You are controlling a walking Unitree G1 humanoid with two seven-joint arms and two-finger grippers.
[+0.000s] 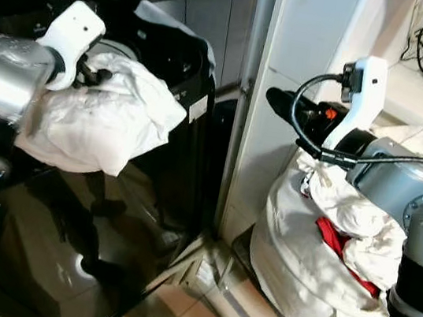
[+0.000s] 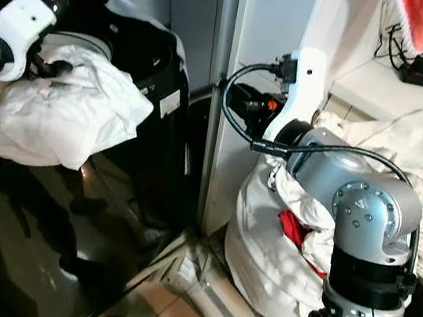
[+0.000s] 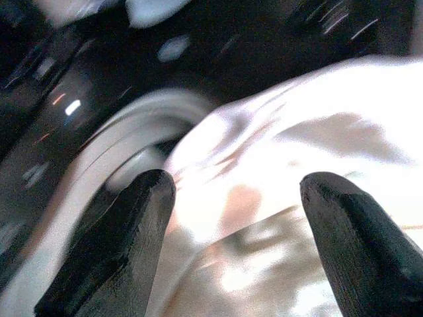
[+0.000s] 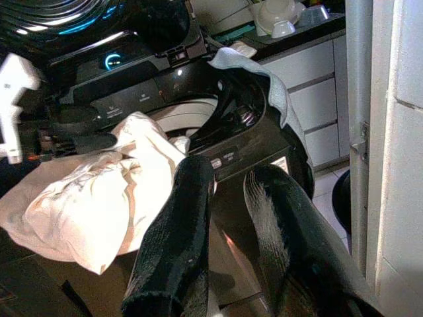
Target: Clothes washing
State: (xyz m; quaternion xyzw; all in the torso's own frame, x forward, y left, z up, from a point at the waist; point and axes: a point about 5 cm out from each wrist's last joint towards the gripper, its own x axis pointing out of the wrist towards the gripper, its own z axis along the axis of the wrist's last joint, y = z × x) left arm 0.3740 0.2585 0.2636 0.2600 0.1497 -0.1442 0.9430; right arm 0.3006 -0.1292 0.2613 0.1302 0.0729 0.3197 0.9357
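A black top-loading washing machine [image 1: 169, 132] is standing with its lid raised, and a bulky white garment [image 1: 102, 118] is draping over the rim of its pale drum [image 4: 192, 113]. Its panel lettering is too small to read. Beside a white tiled wall, a white laundry bag [image 1: 303, 264] is sitting on the floor, holding crumpled white cloth and a red garment [image 1: 340, 243]. The left end effector [image 3: 231, 218] is hovering at the white garment, fingers spread. The right end effector [image 4: 228, 228] is pointing toward the machine, fingers slightly parted, gripping nothing.
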